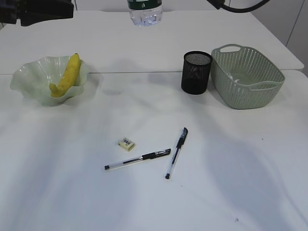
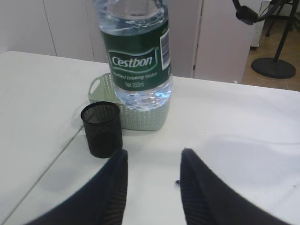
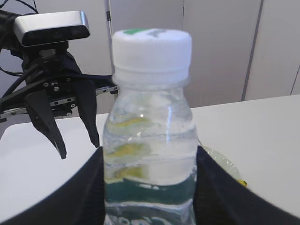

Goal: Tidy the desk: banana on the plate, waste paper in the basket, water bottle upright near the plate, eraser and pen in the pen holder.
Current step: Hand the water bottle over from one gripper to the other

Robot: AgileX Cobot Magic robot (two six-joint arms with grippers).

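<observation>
banana [image 1: 66,77] lies on the plate [image 1: 29,79]. right claw [image 3: 150,187] grips the water bottle [image 3: 151,136] aloft; left claw [image 2: 152,180] gapes empty. eraser [image 1: 126,143] and pens [image 1: 137,160] wait on the tabletop [image 1: 240,168].

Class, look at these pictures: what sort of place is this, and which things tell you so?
Probably a robotics lab set up as a desk: a white table, a second robot gripper with a camera on it, and staged pens beside a pen holder.
</observation>
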